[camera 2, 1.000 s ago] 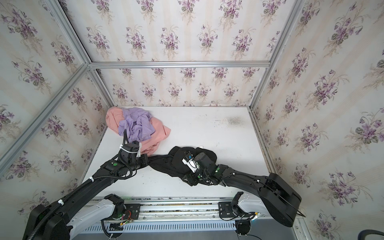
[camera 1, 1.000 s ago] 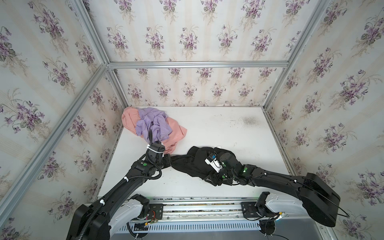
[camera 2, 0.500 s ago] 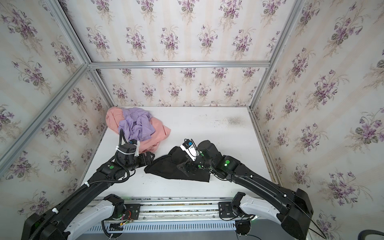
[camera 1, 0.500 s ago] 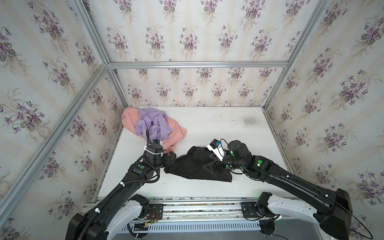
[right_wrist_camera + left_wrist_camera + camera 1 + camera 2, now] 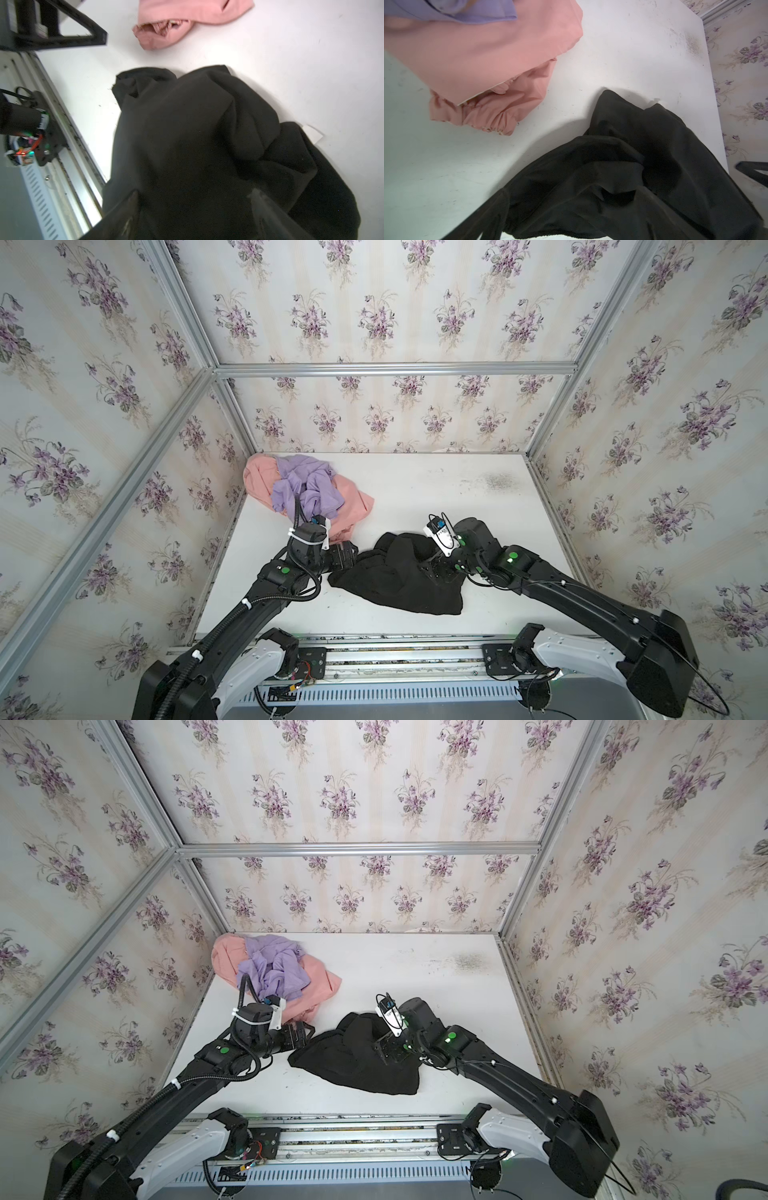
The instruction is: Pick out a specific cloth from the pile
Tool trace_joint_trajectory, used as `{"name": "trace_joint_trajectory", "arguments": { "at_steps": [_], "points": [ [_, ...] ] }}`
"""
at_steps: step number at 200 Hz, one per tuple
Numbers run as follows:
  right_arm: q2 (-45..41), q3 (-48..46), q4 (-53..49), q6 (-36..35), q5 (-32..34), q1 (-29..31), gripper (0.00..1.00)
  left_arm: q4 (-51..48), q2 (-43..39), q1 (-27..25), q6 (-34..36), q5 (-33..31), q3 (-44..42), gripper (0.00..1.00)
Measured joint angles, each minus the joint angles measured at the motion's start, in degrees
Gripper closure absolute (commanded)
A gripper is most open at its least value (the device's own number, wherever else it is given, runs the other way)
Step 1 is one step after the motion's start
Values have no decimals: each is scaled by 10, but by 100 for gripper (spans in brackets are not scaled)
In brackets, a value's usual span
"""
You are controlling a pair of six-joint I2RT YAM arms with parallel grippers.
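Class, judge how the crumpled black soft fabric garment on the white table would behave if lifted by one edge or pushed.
Likely floppy: the black soft fabric garment lies in slumped folds, so it would probably drape and trail. Its matte, fuzzy-looking surface suggests little slipping. Pushed across the white table, it would probably bunch rather than slide.

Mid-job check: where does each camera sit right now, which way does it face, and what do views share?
Top views: stereo head high above the robot's base, looking down on the table; both arms, left end effector and right end effector show.
Left wrist: on the left arm, looking past its own finger at the black cloth and salmon-pink cloth.
Right wrist: on the right arm, looking between its open fingers onto the black cloth, base rail beyond.
Shared: every view shows the black and salmon-pink cloths.
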Motion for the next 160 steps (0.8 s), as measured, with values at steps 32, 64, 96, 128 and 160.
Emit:
{"name": "trace_joint_trajectory", "arguments": {
  "at_steps": [32, 64, 96, 128, 160],
  "points": [
    [88, -12, 30, 10, 22, 11, 12, 9, 4, -1, 0, 28, -5, 3],
    [163, -26, 70, -22, 41, 60, 9, 12, 3, -1, 0, 38, -5, 3],
    [199, -51, 124, -52, 60, 78, 9, 13, 5, 1, 0, 40, -5, 3],
    [212, -44, 150, -104, 45, 84, 10, 13, -1, 9, 0, 41, -5, 3],
    [232, -13, 153, -187, -5, 80, 10, 13, -18, 20, 0, 43, -5, 3]
  ]
}}
